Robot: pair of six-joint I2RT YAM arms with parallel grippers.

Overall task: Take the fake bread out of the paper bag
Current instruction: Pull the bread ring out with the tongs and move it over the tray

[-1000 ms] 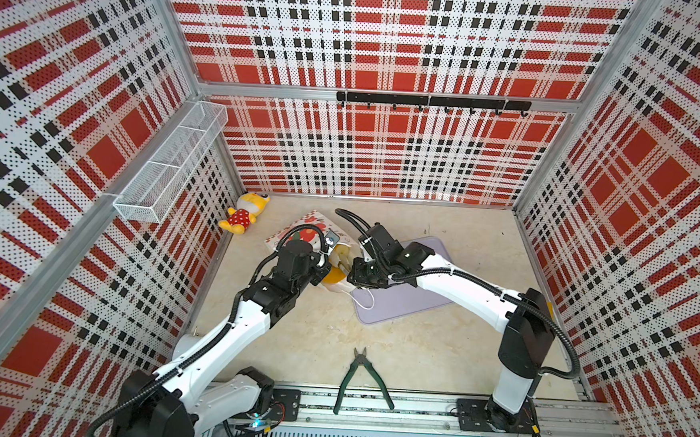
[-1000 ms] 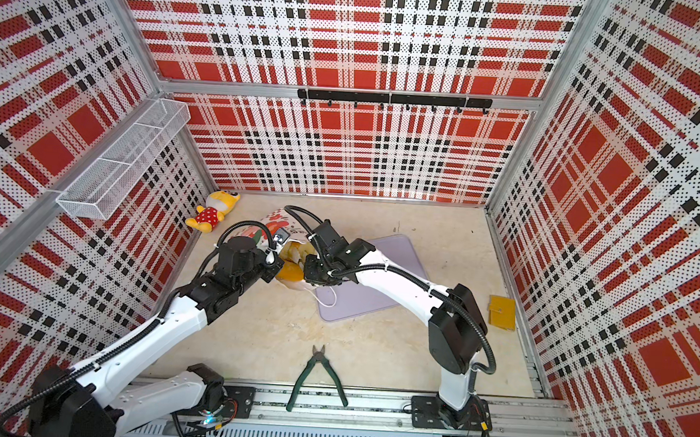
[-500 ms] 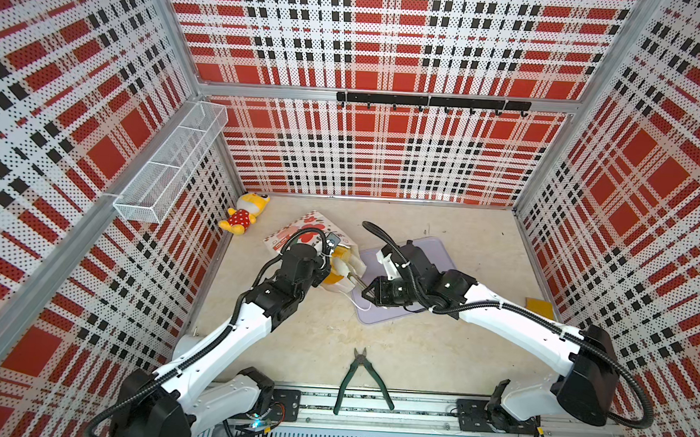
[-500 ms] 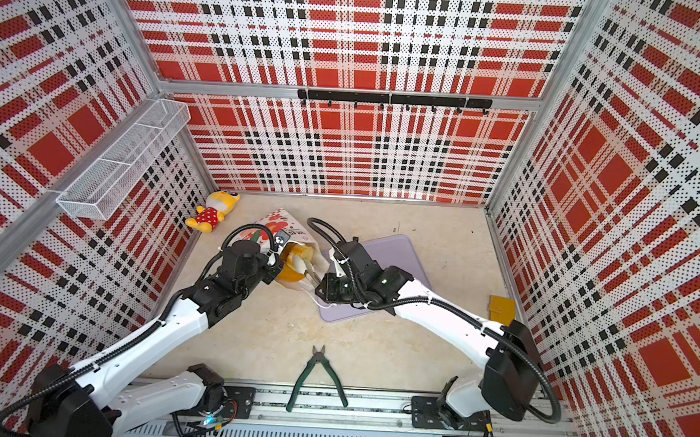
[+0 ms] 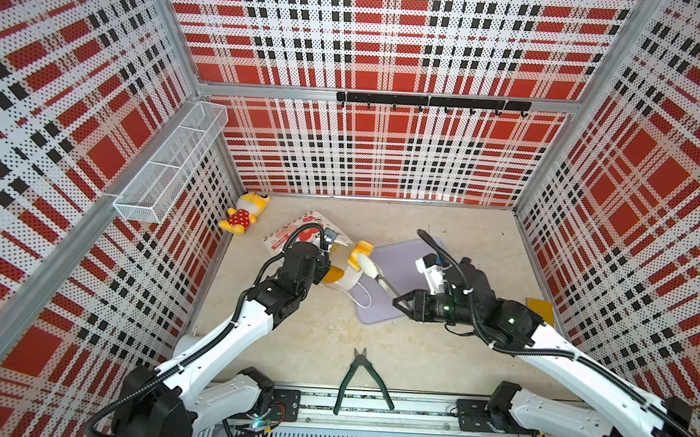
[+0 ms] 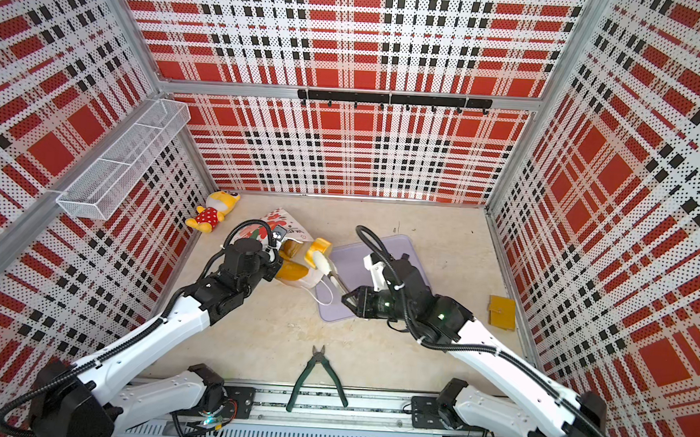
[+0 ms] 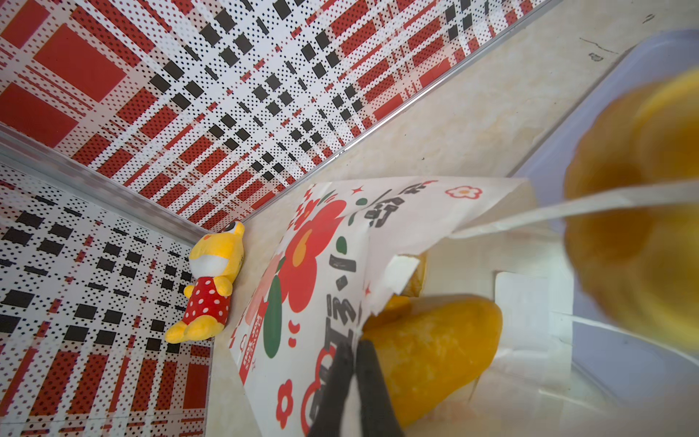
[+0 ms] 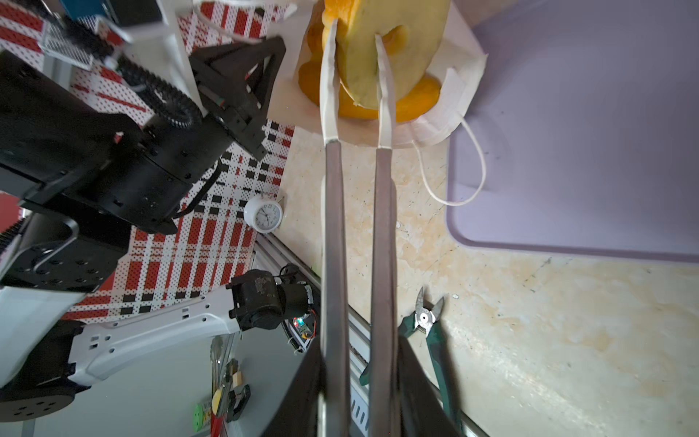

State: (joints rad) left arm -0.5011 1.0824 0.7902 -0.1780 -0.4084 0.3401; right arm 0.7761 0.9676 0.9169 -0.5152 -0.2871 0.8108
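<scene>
**Steel tongs (image 8: 355, 227) pinch toy bread (image 8: 368, 53) at paper bag (image 7: 321, 242) mouth**

Green cutters (image 5: 361, 378) lie by the front rail. My right gripper (image 5: 396, 302) is clenched on the tongs. Their white tips squeeze a yellow toy bread with a hole, just at the bag opening, beside the lilac tray (image 5: 396, 255). My left gripper (image 7: 353, 363) is pinched tight on the bag's printed edge. A long loaf (image 7: 435, 348) lies inside. The plush doll (image 5: 242, 217) sits in the far corner.

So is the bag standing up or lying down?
Lying down. In a top view the bag lies flat on the table, printed face up, its mouth toward the tray, with bread showing inside.
</scene>
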